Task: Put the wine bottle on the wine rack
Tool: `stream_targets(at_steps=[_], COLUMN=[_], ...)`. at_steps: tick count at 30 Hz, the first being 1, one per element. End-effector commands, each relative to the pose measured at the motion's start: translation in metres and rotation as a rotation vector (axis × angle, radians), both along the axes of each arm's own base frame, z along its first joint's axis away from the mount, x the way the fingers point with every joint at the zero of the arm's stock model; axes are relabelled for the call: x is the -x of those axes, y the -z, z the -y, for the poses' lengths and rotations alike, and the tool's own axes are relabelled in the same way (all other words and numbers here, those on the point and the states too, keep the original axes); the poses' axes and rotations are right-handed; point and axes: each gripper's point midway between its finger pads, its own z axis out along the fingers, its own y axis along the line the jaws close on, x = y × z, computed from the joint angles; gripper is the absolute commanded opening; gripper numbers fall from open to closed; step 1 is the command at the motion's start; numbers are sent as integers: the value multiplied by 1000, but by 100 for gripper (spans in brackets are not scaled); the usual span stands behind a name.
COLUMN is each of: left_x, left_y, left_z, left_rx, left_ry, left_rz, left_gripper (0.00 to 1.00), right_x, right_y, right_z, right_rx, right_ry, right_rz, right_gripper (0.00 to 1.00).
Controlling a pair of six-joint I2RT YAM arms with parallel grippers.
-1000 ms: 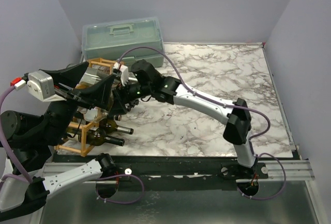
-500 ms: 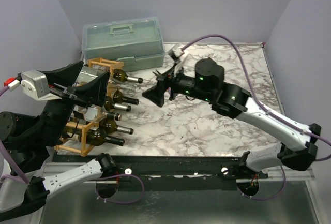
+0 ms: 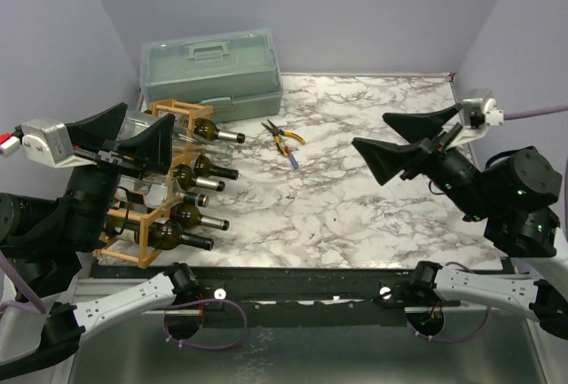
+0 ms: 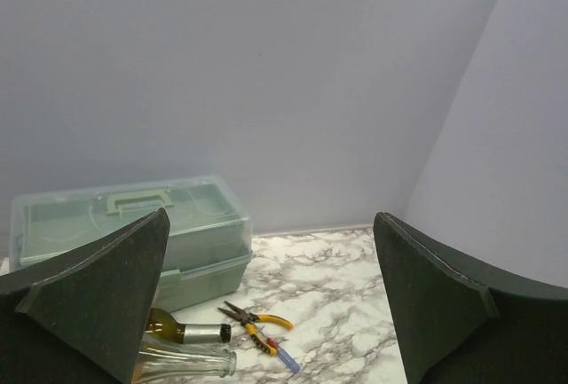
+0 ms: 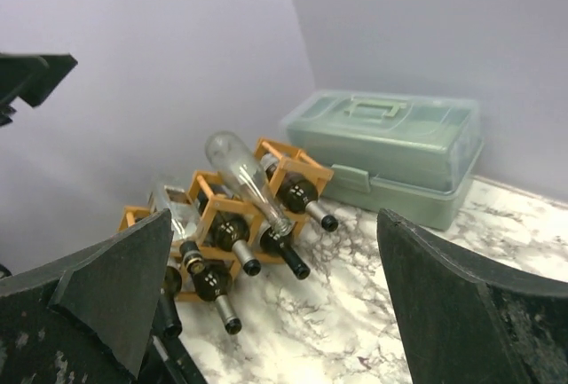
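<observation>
The wine rack (image 3: 133, 257) of orange-tan sticks stands at the table's left and holds several dark bottles with their necks pointing right. It also shows in the right wrist view (image 5: 209, 191). A clear glass wine bottle (image 5: 245, 176) lies tilted across the rack's top, neck down toward the table. Its neck shows in the left wrist view (image 4: 190, 366) and in the top view (image 3: 197, 142). My left gripper (image 3: 151, 120) hovers open and empty above the rack (image 4: 271, 224). My right gripper (image 3: 371, 133) is open and empty, raised at the right, far from the rack (image 5: 275, 220).
A pale green plastic toolbox (image 3: 211, 65) stands behind the rack; it also shows in both wrist views (image 4: 115, 224) (image 5: 390, 149). Yellow-handled pliers (image 3: 284, 140) lie on the marble top right of the rack. Purple walls close in the left, back and right.
My right gripper has pulled back from the rack, swinging far right and up, open. The clear bottle stays on the rack's top. The pliers are now uncovered. My left gripper shifted slightly left.
</observation>
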Motion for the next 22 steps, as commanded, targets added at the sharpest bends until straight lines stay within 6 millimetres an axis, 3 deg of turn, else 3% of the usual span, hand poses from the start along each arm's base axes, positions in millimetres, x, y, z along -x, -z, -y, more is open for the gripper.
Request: stream_targets(at_steps=[1, 11, 22], left_x=[-3, -5, -7], left_y=[-4, -13, -10], left_z=[-19, -26, -23], left_rx=[24, 39, 38], left_ry=[-85, -128, -128], left_rz=[-6, -5, -11], left_gripper=[99, 99, 99], right_x=[-9, -26, -1], right_y=[12, 13, -21], right_z=[23, 58, 91], right_rx=[61, 41, -113], right_ry=[108, 301, 274], right_rz=[-9, -48, 79], right_gripper=[100, 100, 100])
